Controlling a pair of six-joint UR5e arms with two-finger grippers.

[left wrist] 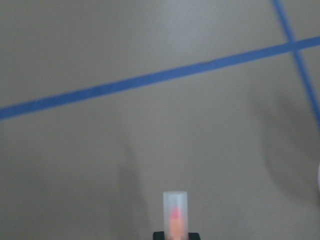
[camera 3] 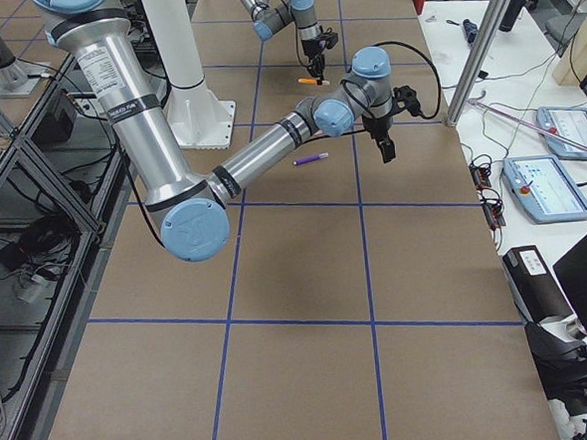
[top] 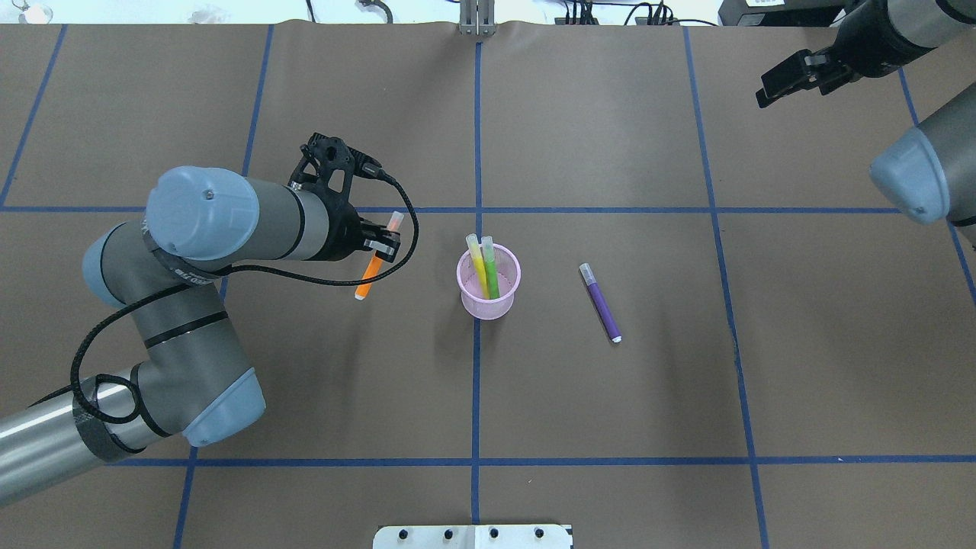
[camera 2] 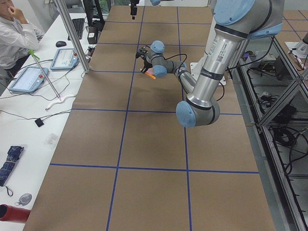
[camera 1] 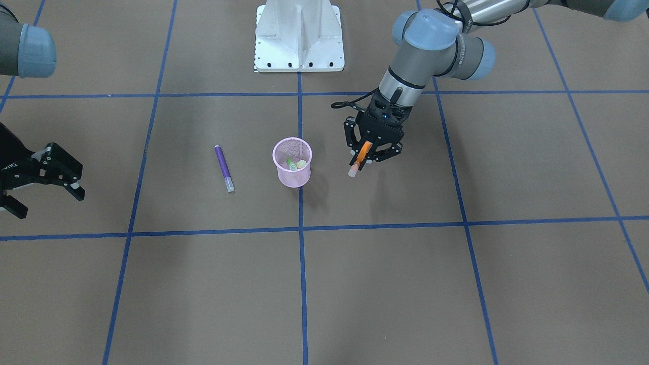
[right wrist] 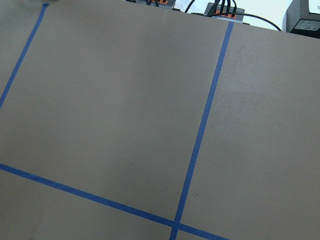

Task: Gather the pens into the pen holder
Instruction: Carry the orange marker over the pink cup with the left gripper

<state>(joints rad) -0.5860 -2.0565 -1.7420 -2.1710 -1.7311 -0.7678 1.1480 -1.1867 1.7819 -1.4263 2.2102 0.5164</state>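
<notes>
One orange pen [top: 370, 273] sits clamped in left tool [top: 383, 245].

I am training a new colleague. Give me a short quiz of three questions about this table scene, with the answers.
1. True or false: the purple pen is already inside the pink cup.
2. How many pens stand in the pink cup?
3. Which one holds the orange pen? A) the left pincer B) the right pincer
Key: 1 false. 2 two, the yellow pen and the green pen. 3 A.
</notes>
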